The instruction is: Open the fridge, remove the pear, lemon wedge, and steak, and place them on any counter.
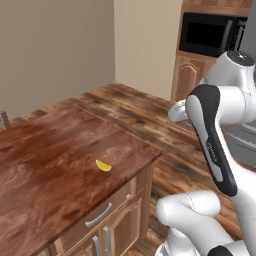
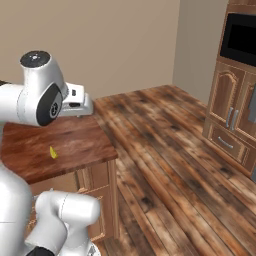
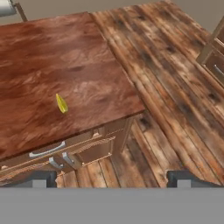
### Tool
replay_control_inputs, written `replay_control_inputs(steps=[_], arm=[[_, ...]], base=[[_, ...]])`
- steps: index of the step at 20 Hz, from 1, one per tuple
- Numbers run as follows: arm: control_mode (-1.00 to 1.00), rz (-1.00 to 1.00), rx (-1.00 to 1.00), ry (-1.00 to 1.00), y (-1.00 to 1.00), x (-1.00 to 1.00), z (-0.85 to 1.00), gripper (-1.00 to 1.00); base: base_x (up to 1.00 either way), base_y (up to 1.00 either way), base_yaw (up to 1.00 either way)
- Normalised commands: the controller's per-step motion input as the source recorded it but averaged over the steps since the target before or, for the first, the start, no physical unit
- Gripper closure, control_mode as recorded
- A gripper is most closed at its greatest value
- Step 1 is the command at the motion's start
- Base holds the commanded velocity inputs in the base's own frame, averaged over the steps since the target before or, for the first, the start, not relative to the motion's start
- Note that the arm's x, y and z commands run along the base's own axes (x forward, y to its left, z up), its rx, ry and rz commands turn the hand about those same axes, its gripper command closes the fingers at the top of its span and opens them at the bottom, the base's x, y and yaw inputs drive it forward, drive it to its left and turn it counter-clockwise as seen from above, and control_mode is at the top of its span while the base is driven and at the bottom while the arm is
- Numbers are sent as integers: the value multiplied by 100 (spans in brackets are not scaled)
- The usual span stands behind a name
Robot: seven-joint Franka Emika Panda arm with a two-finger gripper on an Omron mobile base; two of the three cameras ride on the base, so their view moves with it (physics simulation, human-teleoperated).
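A tiny yellow lemon wedge (image 1: 103,165) (image 2: 53,152) (image 3: 61,104) lies alone on the reddish-brown counter (image 1: 45,155) (image 2: 75,142) (image 3: 74,57), a short way in from its front edge and corner. My gripper (image 3: 113,178) hovers open and empty above the floor just off that corner, looking down on the wedge. Its white hand (image 2: 75,102) hangs off the counter's front corner. The grey fridge (image 1: 245,145) shows as a sliver with drawers at the right edge, behind my arm. Pear and steak are out of view.
A black microwave (image 1: 210,32) (image 2: 242,37) sits in tall wooden cabinets by the far wall. Drawers with silver handles (image 1: 98,216) (image 3: 47,150) run under the counter. Open wood-plank floor (image 2: 170,150) lies between counter and cabinets. A small grey object (image 3: 8,8) stands at the counter's far end.
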Motion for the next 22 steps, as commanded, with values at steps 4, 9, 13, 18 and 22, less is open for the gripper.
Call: replay_control_inputs(steps=[4,9,13,18,22], arm=[[-100,7,5,3,-2,-45,-4,-100],[-100,-3,0,-7,2,-79,7,-100],[-100,-16,2,-6,-7,-62,0,-100],[100,0,0,0,0,0,0,-100],[100,0,0,0,0,0,0,-100]], base=[[0,0,0],[0,0,0],[0,0,0],[-7,-20,-19],[-6,-32,-88]])
